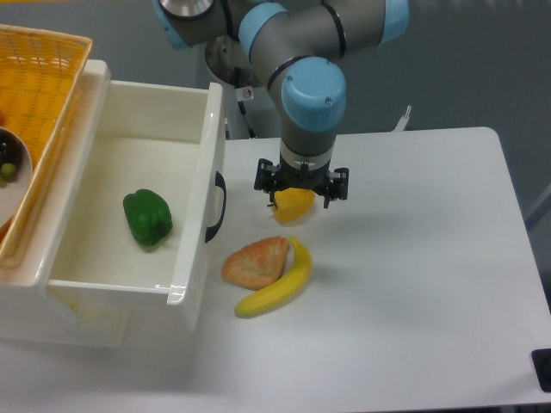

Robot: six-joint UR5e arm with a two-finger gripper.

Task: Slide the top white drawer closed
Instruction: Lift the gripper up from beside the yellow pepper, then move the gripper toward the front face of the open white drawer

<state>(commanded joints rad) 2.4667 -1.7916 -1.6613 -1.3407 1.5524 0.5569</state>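
The top white drawer stands pulled out toward the right, its dark curved handle facing the table. A green bell pepper lies inside it. My gripper hangs to the right of the drawer front, a short gap from the handle. It is open, and its two dark fingers line up in the view with the top of a yellow bell pepper on the table. Whether the fingers touch the pepper cannot be told.
A pastry and a banana lie on the white table just in front of the yellow pepper. An orange woven basket sits on top of the cabinet at the left, with a bowl in it.
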